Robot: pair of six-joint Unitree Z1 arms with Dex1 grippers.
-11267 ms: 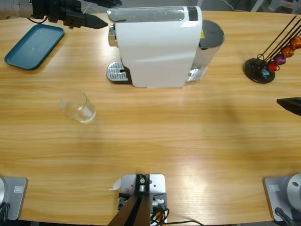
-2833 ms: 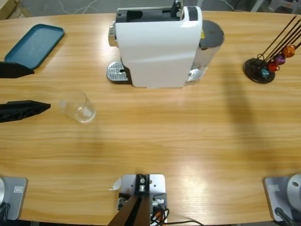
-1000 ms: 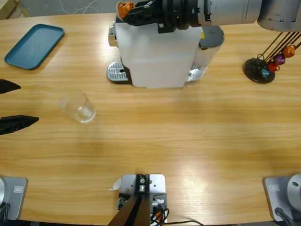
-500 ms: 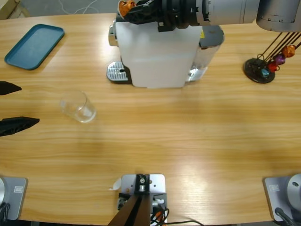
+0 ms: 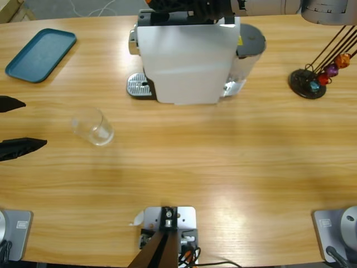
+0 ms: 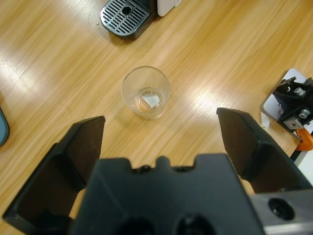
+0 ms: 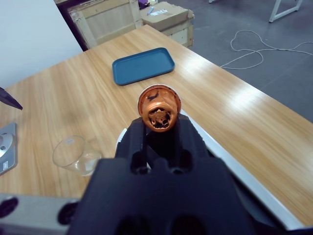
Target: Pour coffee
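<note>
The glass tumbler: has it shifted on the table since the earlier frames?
No. The glass tumbler sits at the same spot below-left of the coffee machine.

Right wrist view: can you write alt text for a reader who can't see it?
The right pincer is shut on an orange coffee capsule, narrow end toward the camera, above the long wooden table. Beyond it lie a teal rectangular tray and, lower left, an empty clear glass tumbler.

Bright even light, pale glare patches on table [image 5: 223, 190] (soft shadows)
</note>
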